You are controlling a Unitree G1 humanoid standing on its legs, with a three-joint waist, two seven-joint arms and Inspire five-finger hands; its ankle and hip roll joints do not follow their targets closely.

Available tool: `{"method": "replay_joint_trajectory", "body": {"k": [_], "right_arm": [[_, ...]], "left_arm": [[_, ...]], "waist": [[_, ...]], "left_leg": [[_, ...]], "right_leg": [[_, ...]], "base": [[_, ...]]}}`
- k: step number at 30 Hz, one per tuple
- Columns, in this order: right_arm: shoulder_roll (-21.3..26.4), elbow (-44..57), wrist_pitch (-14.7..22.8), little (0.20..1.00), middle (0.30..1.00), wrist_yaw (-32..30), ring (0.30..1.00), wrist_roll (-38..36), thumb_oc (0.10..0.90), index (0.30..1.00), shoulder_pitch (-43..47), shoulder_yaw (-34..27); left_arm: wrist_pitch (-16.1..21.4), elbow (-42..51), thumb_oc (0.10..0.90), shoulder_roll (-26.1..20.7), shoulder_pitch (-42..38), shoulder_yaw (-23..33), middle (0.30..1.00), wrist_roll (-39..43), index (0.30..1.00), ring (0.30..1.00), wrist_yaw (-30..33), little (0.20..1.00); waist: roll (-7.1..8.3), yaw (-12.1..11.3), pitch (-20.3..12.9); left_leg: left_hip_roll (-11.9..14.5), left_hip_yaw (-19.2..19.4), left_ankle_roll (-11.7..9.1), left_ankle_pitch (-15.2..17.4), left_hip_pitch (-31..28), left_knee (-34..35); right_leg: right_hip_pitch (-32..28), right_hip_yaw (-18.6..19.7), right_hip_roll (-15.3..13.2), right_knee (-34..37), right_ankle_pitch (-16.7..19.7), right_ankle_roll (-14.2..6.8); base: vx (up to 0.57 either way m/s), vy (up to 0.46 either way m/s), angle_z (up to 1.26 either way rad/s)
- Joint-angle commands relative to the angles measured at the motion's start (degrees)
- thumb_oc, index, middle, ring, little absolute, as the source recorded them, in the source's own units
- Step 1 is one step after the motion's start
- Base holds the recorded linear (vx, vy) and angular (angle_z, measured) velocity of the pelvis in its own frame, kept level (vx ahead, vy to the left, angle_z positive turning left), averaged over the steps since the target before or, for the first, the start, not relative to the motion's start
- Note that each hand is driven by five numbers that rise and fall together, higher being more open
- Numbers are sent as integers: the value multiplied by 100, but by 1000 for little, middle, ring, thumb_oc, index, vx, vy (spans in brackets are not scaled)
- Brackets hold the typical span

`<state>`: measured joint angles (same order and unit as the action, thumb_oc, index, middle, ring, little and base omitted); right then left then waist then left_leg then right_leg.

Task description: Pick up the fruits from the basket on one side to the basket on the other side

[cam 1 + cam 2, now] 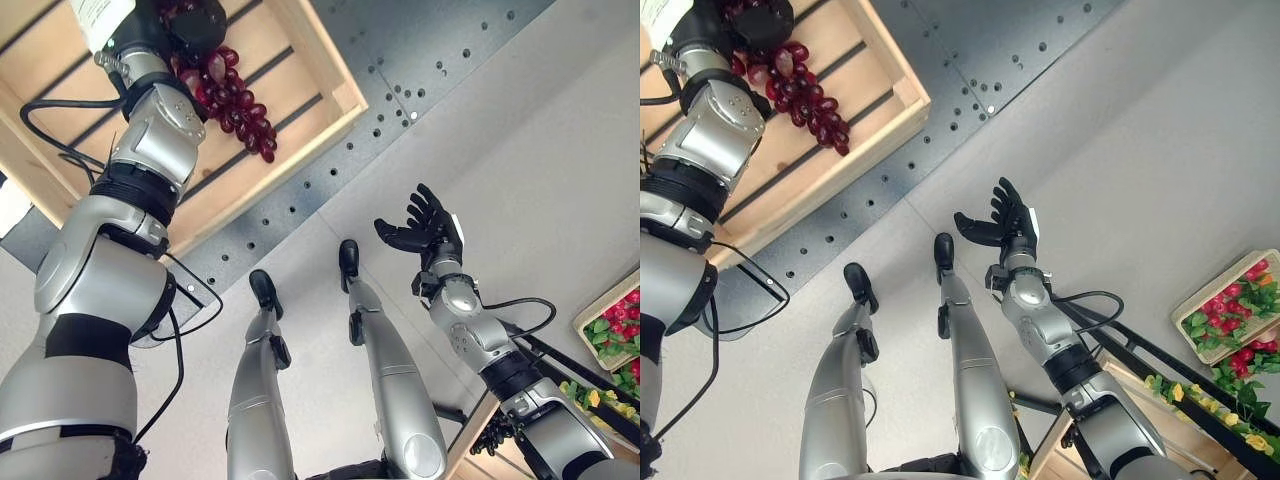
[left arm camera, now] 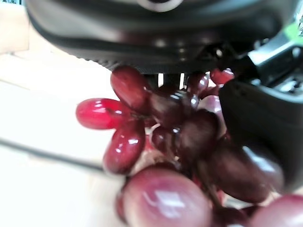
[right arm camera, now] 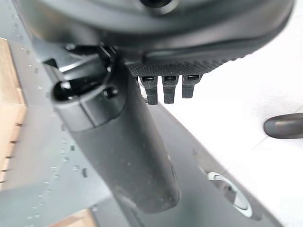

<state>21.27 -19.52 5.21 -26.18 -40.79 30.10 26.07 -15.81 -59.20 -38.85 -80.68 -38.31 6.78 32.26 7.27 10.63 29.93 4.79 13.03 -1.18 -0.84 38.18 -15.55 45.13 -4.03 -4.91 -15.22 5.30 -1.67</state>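
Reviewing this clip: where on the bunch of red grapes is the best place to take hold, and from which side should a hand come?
Grip the bunch of red grapes at its upper end, coming from above, probably. It lies tapering in the wooden crate, so the weight trails below a top grip. The left hand is already closing on that end; loose grapes lower down would likely roll. The right hand hangs open aside.

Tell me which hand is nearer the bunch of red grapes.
Left. The left hand is closing on the bunch of red grapes in the wooden crate; the right hand hangs open over the floor, well apart.
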Motion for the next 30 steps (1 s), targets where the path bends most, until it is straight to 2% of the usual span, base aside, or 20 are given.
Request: {"method": "replay_joint_trajectory", "body": {"k": [1,9,12,13,14,20,22,25,30], "right_arm": [[159,611,422,900,900,-110,900,324,800,900,-202,-250],[115,638,361,900,900,-185,900,403,800,900,-189,-290],[102,612,349,900,900,-211,900,419,800,900,-179,-276],[102,613,345,900,900,-215,900,422,800,900,-165,-283],[74,636,343,900,900,-203,900,488,800,900,-238,-300],[-54,670,301,900,900,-217,900,629,800,900,-308,-393],[-138,652,294,900,900,-211,900,705,800,900,-356,-406],[-142,658,260,900,900,-96,900,820,800,900,-370,-396],[-72,702,381,900,900,153,900,824,800,900,-540,-451]], "left_arm": [[206,13,400,105,756,454,300,169,300,300,105,300],[610,366,400,119,1142,774,300,235,300,300,385,300],[1177,545,400,183,1263,975,300,944,300,300,419,300],[1207,567,400,185,1262,999,300,962,300,300,419,300],[1492,741,400,248,1446,1165,300,1086,300,300,415,300],[2012,1482,400,538,2003,1530,300,1242,300,300,483,300],[2210,1820,400,700,2341,1609,300,1032,300,300,461,300],[2294,2105,400,791,2597,1632,300,714,300,300,443,300],[2355,2506,400,668,3005,1672,300,194,300,300,241,300]], "waist": [[-179,-58,-14],[-256,-181,-14],[-277,-220,-14],[-282,-226,-14],[-292,-247,-14],[-335,-396,-14],[-374,-476,-14],[-435,-534,-14],[-523,-586,-31]], "left_leg": [[-140,-10,-140,99,-52,96],[-186,-78,-120,159,-546,162],[-195,-94,-103,183,-801,216],[-193,-92,-99,172,-794,217],[-202,-106,-91,214,-988,242],[-244,-216,-53,281,-1344,257],[-277,-284,-29,348,-1640,263],[-301,-346,-14,365,-1956,312],[-300,-384,-20,418,-2600,441]], "right_leg": [[-561,-471,186,-179,-890,1],[-1069,-552,142,-169,-996,19],[-1302,-546,136,-156,-1033,32],[-1295,-544,138,-153,-1019,35],[-1479,-542,133,-144,-1065,31],[-1852,-581,95,-162,-1126,42],[-2169,-626,56,-166,-1195,46],[-2503,-653,19,-95,-1201,54],[-3185,-711,-32,114,-1216,48]], "base": [[-31,4,-3],[-26,5,3],[0,0,0],[0,0,0],[0,0,0],[-3,-5,1],[-24,-14,10],[-9,2,2],[16,11,9]]}}
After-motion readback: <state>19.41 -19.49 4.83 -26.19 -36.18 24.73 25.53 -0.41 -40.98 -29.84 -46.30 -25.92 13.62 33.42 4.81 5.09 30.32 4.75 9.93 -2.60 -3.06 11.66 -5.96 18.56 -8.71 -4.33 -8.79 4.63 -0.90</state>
